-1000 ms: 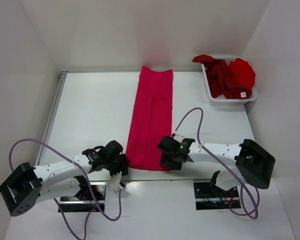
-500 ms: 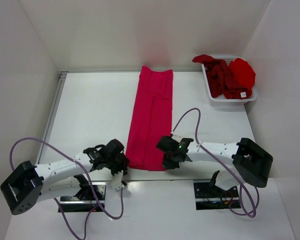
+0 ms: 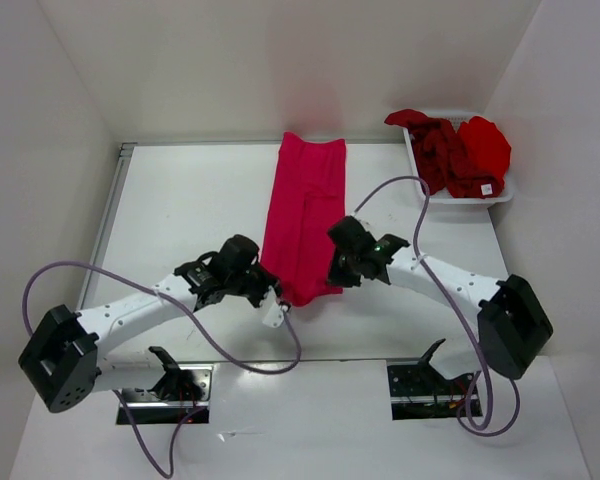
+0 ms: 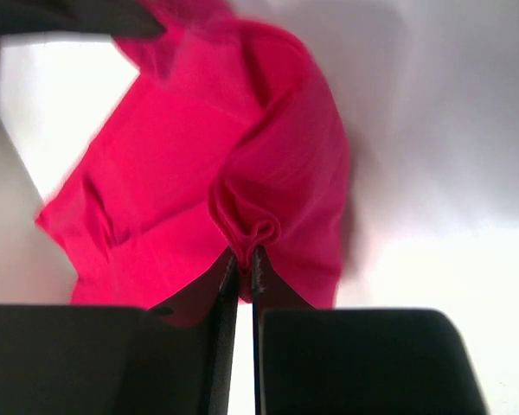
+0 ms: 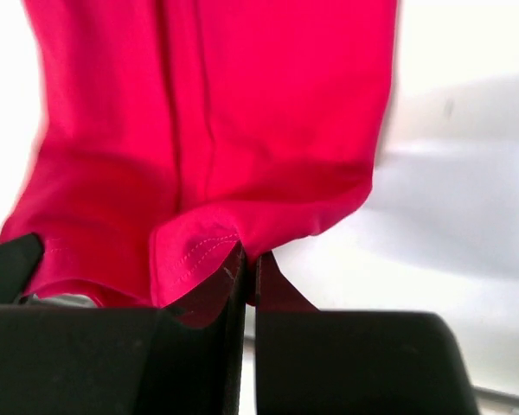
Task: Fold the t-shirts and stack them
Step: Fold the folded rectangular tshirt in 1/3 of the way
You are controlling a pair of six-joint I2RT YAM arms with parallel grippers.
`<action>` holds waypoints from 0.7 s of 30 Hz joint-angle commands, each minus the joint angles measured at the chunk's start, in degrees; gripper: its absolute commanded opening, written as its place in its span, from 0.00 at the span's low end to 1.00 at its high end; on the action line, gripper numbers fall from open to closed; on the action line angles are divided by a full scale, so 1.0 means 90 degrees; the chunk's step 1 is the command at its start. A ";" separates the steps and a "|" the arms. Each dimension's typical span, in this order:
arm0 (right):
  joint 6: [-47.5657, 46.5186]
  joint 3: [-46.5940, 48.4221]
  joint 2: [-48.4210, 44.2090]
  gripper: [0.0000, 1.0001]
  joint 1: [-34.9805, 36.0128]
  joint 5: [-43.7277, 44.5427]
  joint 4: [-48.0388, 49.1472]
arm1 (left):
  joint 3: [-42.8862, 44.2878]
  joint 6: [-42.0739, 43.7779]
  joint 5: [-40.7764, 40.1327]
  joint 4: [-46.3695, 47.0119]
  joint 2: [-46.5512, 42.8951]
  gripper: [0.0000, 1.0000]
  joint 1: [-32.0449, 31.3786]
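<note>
A white mesh basket (image 3: 458,200) is seen at the far right corner of the table (image 3: 180,220). A dark maroon t-shirt (image 3: 435,150) and a bright red t-shirt (image 3: 485,143) are heaped in it, with a small white tag (image 3: 486,187) showing by its near rim. The pinkish-crimson t-shirt (image 3: 308,200) is laid as a long strip down the middle of the table. Its near corners are pinched by the left gripper (image 3: 277,303) and the right gripper (image 3: 337,277). The grip itself is shown only in the wrist views: a small fold of cloth is clamped between the left fingers (image 4: 223,298), and a stitched hem is nipped between the right fingers (image 5: 231,290). The basket is shown in the overhead view alone.
</note>
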 commanded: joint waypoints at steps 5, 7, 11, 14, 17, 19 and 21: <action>-0.1338 0.1078 0.0820 0.00 -0.0875 -0.0125 0.0277 | 0.0708 -0.1349 0.0221 0.0976 0.0673 0.04 0.1059; -0.1592 0.1408 0.1112 0.00 -0.1167 -0.0126 0.0364 | 0.0903 -0.1477 0.0221 0.1192 0.0917 0.04 0.1322; -0.2003 0.2025 0.1758 0.00 -0.1443 -0.0272 0.0424 | 0.1128 -0.1545 0.0162 0.1603 0.1309 0.04 0.1557; -0.2217 0.2377 0.2022 0.00 -0.1695 -0.0330 0.0365 | 0.1401 -0.1623 0.0162 0.1837 0.1805 0.04 0.1694; -0.2403 0.2767 0.2354 0.00 -0.1901 -0.0486 0.0365 | 0.1635 -0.1692 0.0162 0.2061 0.2166 0.04 0.1860; -0.2558 0.3089 0.2695 0.00 -0.1969 -0.0565 0.0365 | 0.1772 -0.1769 0.0239 0.2121 0.2314 0.04 0.1861; -0.2618 0.3323 0.2978 0.00 -0.2038 -0.0565 0.0297 | 0.1958 -0.1770 0.0240 0.2199 0.2529 0.04 0.1919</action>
